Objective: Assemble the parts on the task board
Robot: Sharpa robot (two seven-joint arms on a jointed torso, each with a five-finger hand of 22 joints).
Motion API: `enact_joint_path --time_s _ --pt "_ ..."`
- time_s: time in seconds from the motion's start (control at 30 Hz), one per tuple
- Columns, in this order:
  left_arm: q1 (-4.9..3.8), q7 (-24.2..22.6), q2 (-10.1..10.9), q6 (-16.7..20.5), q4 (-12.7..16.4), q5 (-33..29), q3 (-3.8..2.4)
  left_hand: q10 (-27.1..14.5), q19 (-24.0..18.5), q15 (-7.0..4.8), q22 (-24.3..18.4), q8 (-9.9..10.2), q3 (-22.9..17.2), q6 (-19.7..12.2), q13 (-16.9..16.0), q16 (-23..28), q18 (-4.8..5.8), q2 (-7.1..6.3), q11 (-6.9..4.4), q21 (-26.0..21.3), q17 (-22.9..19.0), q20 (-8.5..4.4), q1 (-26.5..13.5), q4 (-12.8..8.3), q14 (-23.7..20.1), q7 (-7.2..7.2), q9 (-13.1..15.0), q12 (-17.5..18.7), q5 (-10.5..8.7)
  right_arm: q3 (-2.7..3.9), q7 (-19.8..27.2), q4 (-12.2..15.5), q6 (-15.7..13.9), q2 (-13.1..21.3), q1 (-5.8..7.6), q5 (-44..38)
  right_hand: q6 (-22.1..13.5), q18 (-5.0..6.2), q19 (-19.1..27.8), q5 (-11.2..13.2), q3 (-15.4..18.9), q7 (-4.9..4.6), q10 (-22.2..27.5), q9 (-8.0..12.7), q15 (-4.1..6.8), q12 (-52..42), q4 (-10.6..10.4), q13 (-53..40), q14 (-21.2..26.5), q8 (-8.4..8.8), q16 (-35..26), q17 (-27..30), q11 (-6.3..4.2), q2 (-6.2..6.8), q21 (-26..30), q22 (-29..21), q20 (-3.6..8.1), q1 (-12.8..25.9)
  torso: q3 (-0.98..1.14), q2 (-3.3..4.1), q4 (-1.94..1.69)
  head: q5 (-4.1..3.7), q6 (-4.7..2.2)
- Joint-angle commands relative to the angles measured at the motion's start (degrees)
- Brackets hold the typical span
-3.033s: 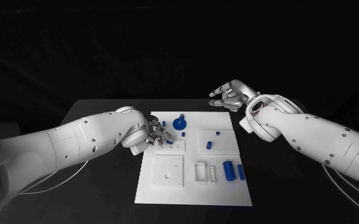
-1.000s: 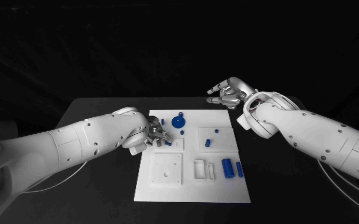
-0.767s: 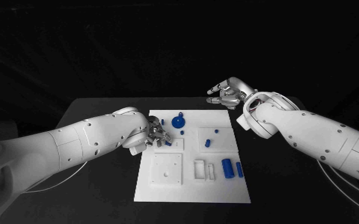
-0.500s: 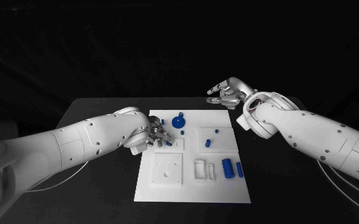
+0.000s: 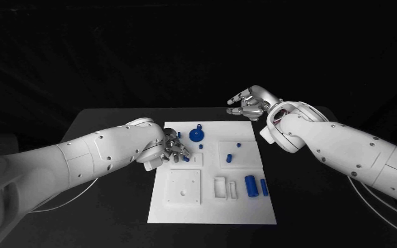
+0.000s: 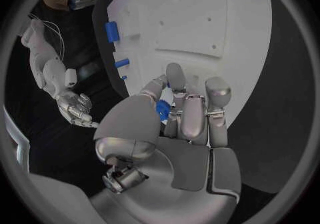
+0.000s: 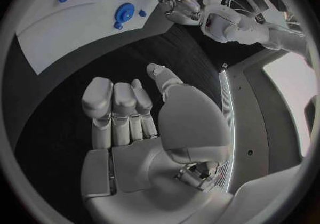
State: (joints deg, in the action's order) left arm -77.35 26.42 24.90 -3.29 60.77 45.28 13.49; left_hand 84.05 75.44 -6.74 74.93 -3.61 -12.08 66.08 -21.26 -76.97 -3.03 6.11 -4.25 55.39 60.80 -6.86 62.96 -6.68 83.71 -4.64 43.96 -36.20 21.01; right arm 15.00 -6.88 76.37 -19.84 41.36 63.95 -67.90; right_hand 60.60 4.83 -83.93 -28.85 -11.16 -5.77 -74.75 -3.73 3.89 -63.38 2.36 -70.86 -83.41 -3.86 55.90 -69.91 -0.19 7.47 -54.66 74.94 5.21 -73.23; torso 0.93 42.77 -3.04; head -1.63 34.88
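Observation:
The white task board (image 5: 211, 202) lies in the middle of the black table. My left hand (image 5: 172, 150) hovers over the board's left edge and pinches a small blue part (image 6: 162, 109) between thumb and fingers. My right hand (image 5: 248, 105) is raised beyond the board's far right corner, fingers apart, holding nothing. On the board sit a round blue disc (image 5: 197, 135), small blue pegs (image 5: 229, 158) and two blue cylinders (image 5: 250, 185) near the right side. The right wrist view shows the disc (image 7: 124, 12) and my left hand (image 7: 175, 1) far off.
A raised white square block with holes (image 5: 185, 188) and a small white frame (image 5: 224, 188) stand on the near half of the board. Black tabletop (image 5: 108, 144) runs on both sides of the board.
My right hand has drifted slightly to the left above the far corner. The left hand keeps the blue part at the same spot.

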Motion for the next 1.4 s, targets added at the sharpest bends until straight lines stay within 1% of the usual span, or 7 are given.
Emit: enact_joint_path --time_s 0.03,0.63,1.13,1.27,1.3,1.33,1.4 --pt "0.52 0.48 -0.33 -2.07 0.2 0.01 0.2 2.72 0.4 -0.12 2.26 -0.15 -0.26 11.77 0.07 -0.14 -0.12 0.4 -0.41 -0.32 -0.08 -0.15 0.04 0.09 -0.09 7.02 7.92 -0.13 0.26 0.04 0.24 -0.02 0.81 -0.04 -0.02 0.09 0.44 0.7 -3.84 -0.35 0.15 -0.08 0.38 0.08 0.17 0.26 0.0 0.05 -0.34 0.31 -0.3 -0.09 -0.07 -0.2 0.27 6.11 -0.1 0.26 0.02 -0.03 -0.01 -0.07 0.11" --pt "0.55 0.42 -0.12 -3.33 0.44 1.82 0.2 2.72 0.2 -0.07 2.39 -0.26 0.55 12.63 -0.3 -1.0 -0.18 0.19 -0.52 -3.33 0.76 0.0 -0.26 0.56 0.13 7.31 9.0 -0.96 0.35 0.04 0.06 -0.18 1.22 -0.05 -0.13 0.2 0.26 0.71 -3.83 -0.48 0.25 -0.12 0.45 0.09 0.16 0.35 -0.37 0.13 -0.34 0.33 -0.39 -0.09 -0.04 -0.27 0.39 6.1 -0.1 0.44 0.0 0.01 -0.03 -0.16 0.37" --pt "0.55 0.15 -0.27 -2.57 0.36 2.25 0.2 2.71 0.32 0.03 2.64 -0.22 1.96 13.03 -0.23 -1.34 -0.4 0.18 -0.56 -4.71 0.82 0.34 0.1 1.37 0.09 7.47 10.37 -1.34 -1.39 0.04 0.08 -0.28 1.32 -0.21 -0.23 0.28 0.25 0.72 -3.83 -0.62 0.2 -0.11 0.47 0.08 0.16 0.37 -0.67 0.16 -0.35 0.32 -0.4 -0.11 -0.05 -0.26 0.45 6.09 -0.1 0.54 0.03 0.0 -0.06 -0.1 0.39" --pt "0.55 0.08 -0.43 -2.68 0.33 2.26 0.2 2.71 0.42 0.05 2.84 -0.2 2.55 13.08 -0.2 -1.46 -0.45 0.26 -0.56 -5.15 0.84 0.42 0.17 2.15 0.08 7.51 10.72 -1.45 -2.46 0.04 0.09 -0.36 1.36 -0.3 -0.29 0.32 0.25 0.72 -3.83 -0.62 0.2 -0.11 0.47 0.08 0.16 0.37 -0.67 0.16 -0.35 0.32 -0.4 -0.11 -0.05 -0.26 0.45 6.09 -0.1 0.54 0.03 0.0 -0.03 -0.08 0.44" --pt "0.55 0.06 -0.46 -2.72 0.32 2.26 0.2 2.71 0.45 0.05 2.89 -0.21 2.72 13.12 -0.19 -1.47 -0.44 0.28 -0.57 -5.14 0.85 0.42 0.07 2.33 0.08 7.52 10.73 -1.46 -3.55 0.04 0.1 -0.38 1.37 -0.31 -0.3 0.32 0.25 0.72 -3.83 -0.62 0.2 -0.11 0.47 0.08 0.16 0.37 -0.67 0.16 -0.35 0.32 -0.4 -0.11 -0.05 -0.26 0.45 6.09 -0.1 0.54 0.05 0.0 -0.01 -0.06 0.42" --pt "0.55 0.05 -0.51 -2.76 0.32 2.26 0.2 2.71 0.47 0.05 2.93 -0.22 3.23 13.24 -0.19 -1.47 -0.43 0.3 -0.56 -5.21 0.83 0.41 -0.14 2.78 0.08 7.56 10.79 -1.48 -6.44 0.04 0.1 -0.4 1.38 -0.32 -0.32 0.33 0.25 0.72 -3.83 -0.62 0.2 -0.11 0.47 0.08 0.16 0.37 -0.67 0.16 -0.35 0.32 -0.4 -0.11 -0.05 -0.26 0.45 6.09 -0.1 0.54 0.05 0.0 -0.02 -0.06 0.42" --pt "0.55 0.02 -0.58 -2.84 0.29 2.26 0.2 2.71 0.52 0.05 3.04 -0.21 4.06 13.27 -0.19 -1.49 -0.42 0.25 -0.56 -5.31 0.83 0.41 0.05 3.37 0.08 7.59 10.88 -1.52 -7.38 0.04 0.11 -0.42 1.39 -0.34 -0.34 0.35 0.23 0.73 -3.83 -0.75 0.13 -0.11 0.49 0.08 0.17 0.39 -0.81 0.19 -0.33 0.32 -0.52 -0.06 -0.05 -0.2 0.56 6.06 -0.1 0.5 0.06 0.01 -0.01 -0.09 0.44"
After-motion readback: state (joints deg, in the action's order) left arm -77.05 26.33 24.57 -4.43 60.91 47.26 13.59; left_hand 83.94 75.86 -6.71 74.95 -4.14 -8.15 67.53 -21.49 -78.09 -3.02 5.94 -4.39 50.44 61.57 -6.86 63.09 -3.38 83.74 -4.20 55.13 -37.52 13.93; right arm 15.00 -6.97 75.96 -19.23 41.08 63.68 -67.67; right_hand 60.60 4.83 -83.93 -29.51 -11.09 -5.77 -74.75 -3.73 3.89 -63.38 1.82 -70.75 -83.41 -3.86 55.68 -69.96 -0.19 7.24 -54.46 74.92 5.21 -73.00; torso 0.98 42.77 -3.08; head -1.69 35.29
